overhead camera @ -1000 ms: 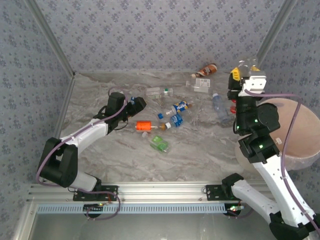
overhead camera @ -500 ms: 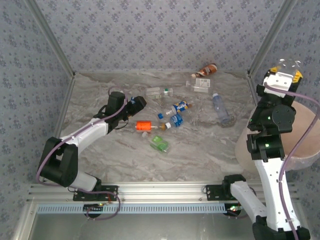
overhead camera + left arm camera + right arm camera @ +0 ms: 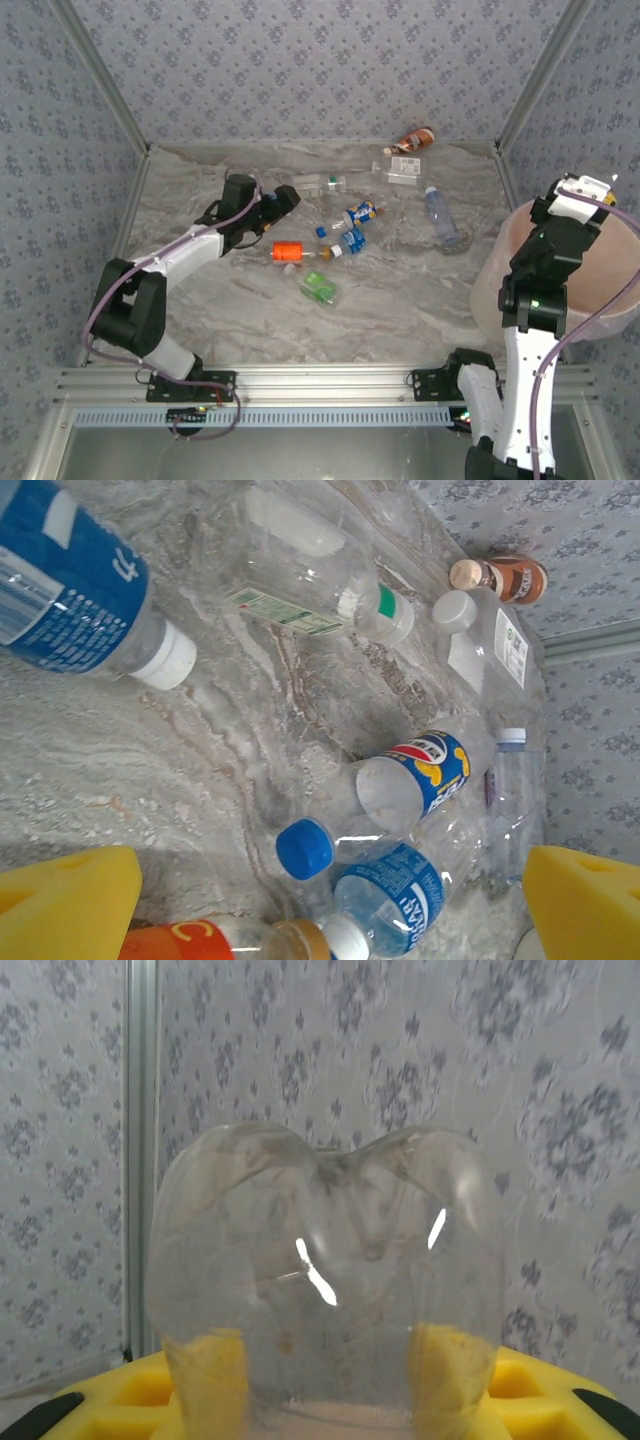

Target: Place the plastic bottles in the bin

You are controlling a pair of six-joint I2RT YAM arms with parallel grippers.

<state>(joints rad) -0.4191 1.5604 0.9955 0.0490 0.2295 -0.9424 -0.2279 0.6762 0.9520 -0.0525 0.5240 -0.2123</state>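
**Ana:** So, where is the clear plastic bottle (image 3: 325, 1260)?

**Ben:** It is squeezed in the right claw (image 3: 582, 188), which is closed on it. The claw is raised high above the far side of the large round pinkish-beige bin (image 3: 495, 300).

**Ana:** What could go wrong from here?

**Ben:** From above, the claw seems nearer the rim than the middle of the opening. If it lets go there, I think the light bottle may clip the rim or the whitish liner (image 3: 610, 300) and bounce out. The grip also dents the bottle, so it might spring sideways once freed.

**Ana:** Which way does it point?

**Ben:** Its long axis runs in line with the claw's fingers. A rounded, dented end faces away from the wrist, toward the patterned wall (image 3: 560, 1080). I take that end for the base, but the other end is hidden, so I cannot be sure. The claw looks tipped up and outward, so the bottle would likely tumble rather than fall straight.

**Ana:** And farther out?

**Ben:** Many bottles lie on their sides on the marbled grey desk (image 3: 420, 290), well apart from the bin. The left claw (image 3: 283, 200) stands wide open just above them. An orange-labelled bottle (image 3: 200, 942) and a blue-labelled bottle (image 3: 385, 900) lie beyond its pads. Closing there would catch neither.
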